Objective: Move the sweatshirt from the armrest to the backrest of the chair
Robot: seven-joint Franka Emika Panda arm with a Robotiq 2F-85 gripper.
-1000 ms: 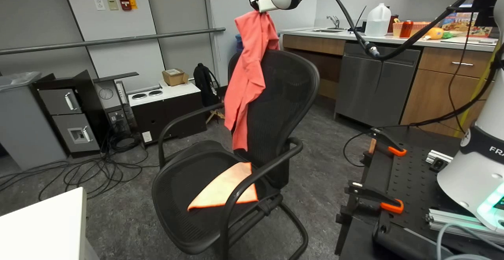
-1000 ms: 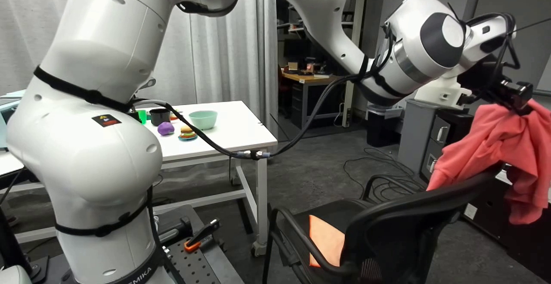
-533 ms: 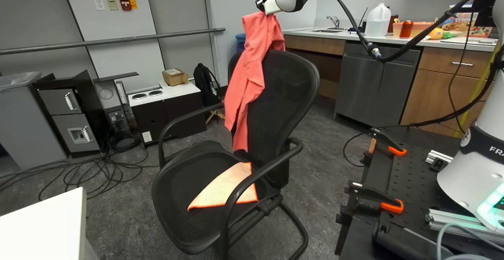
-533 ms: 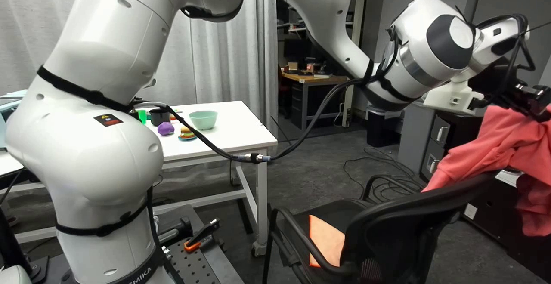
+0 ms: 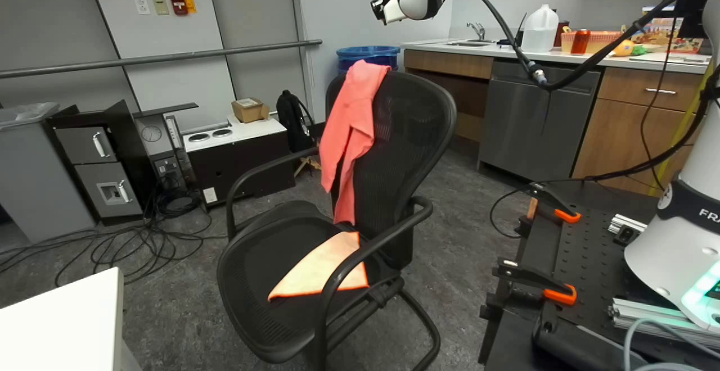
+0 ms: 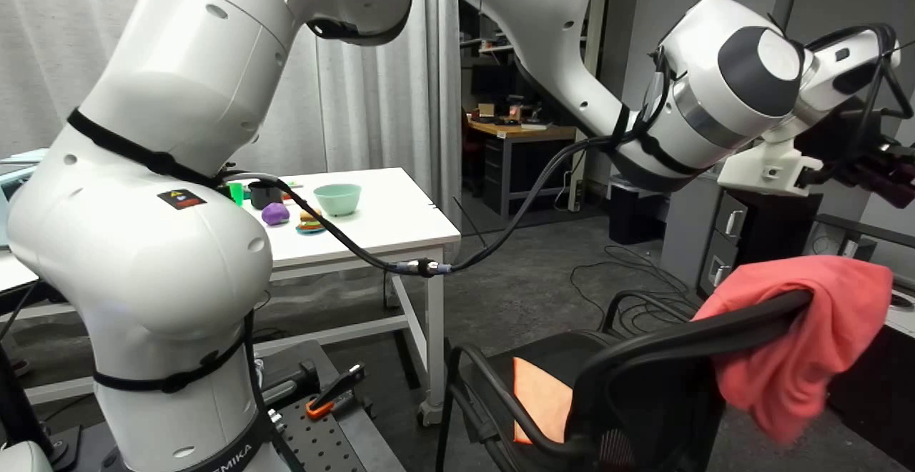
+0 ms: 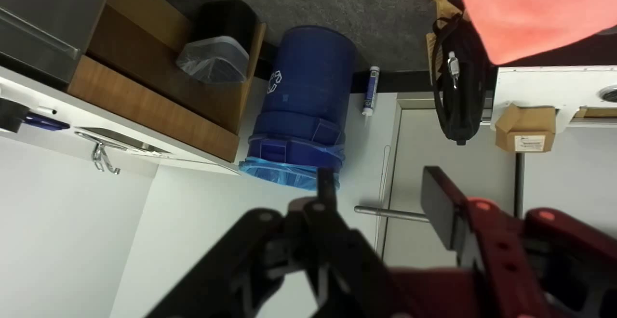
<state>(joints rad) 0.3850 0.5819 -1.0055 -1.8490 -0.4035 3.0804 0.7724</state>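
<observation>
The coral sweatshirt (image 5: 354,112) hangs over the top of the black backrest (image 5: 413,118) of the chair (image 5: 270,264). One part drapes down the front. In an exterior view, the rest of the sweatshirt (image 6: 815,336) hangs behind the backrest, its lower end blurred. The armrests (image 5: 360,254) have no sweatshirt on them. My gripper (image 5: 378,14) is above the backrest, apart from the sweatshirt. In the wrist view, the gripper (image 7: 378,188) has its fingers spread with nothing between them; the sweatshirt (image 7: 540,14) shows at the upper right.
A flat orange-tan cloth (image 5: 323,264) lies on the chair seat. A blue bin (image 5: 368,55) stands behind the chair. The counter (image 5: 444,50) is at the back right. A white table (image 6: 400,222) with a bowl stands beside the robot base.
My gripper has opened and let go of the sweatshirt. The sweatshirt's raised top has dropped onto the backrest. The arm has moved slightly farther from its base.
</observation>
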